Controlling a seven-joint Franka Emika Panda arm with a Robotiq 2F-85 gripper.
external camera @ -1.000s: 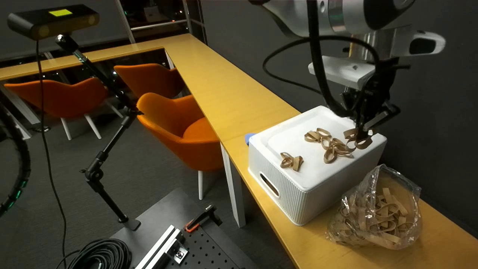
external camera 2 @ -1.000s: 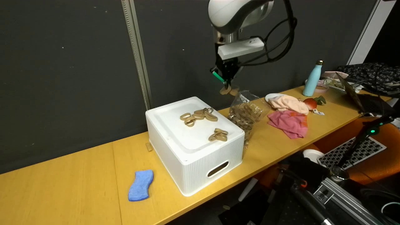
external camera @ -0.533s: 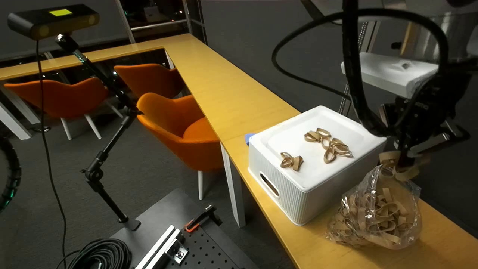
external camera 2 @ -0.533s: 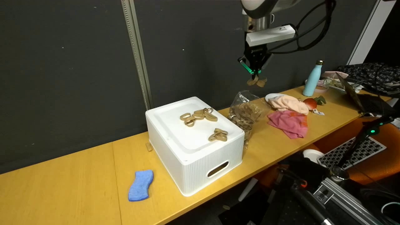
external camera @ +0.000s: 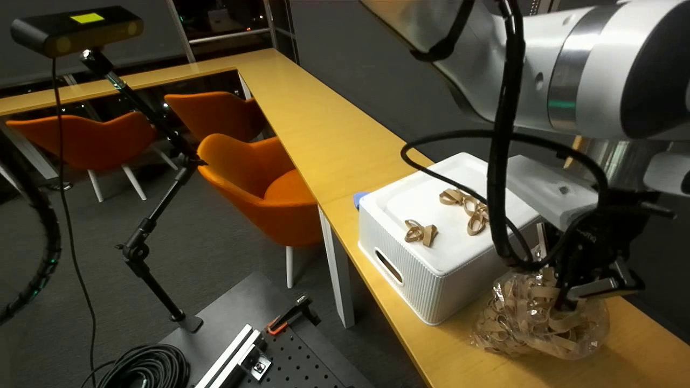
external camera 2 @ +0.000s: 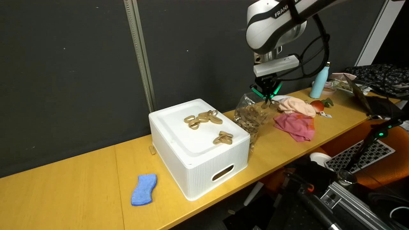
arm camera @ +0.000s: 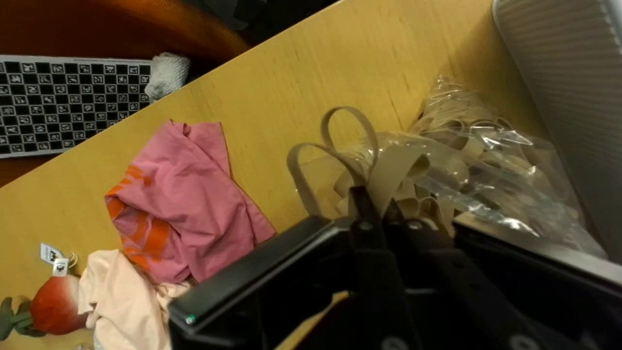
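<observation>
My gripper (arm camera: pixel 376 200) is shut on tan rubber bands (arm camera: pixel 393 165), whose loops stick out past the fingertips in the wrist view. It hangs low at the clear plastic bag (arm camera: pixel 515 165) full of similar bands. In an exterior view the gripper (external camera: pixel 563 306) overlaps the bag (external camera: pixel 498 326); in an exterior view the gripper (external camera 2: pixel 267 99) is at the upper right of the bag (external camera 2: pixel 247 119). Whether the fingertips are inside the bag I cannot tell. More bands (external camera 2: pixel 223 138) lie in clusters on the lid of the white box (external camera 2: pixel 204 179), beside the bag.
A pink cloth (arm camera: pixel 194 199), a peach cloth (arm camera: pixel 124 301) and a red plush toy (arm camera: pixel 56 306) lie near the gripper. A blue bottle (external camera 2: pixel 319 83) stands farther along the table, and a blue sponge (external camera 2: pixel 143 190) sits beyond the box. A dark wall (external camera 2: pixel 191 64) runs behind.
From beside the box's lid, my gripper has moved over to the bag and then come down, carrying the bands. The box, its bands and the bag stay in place.
</observation>
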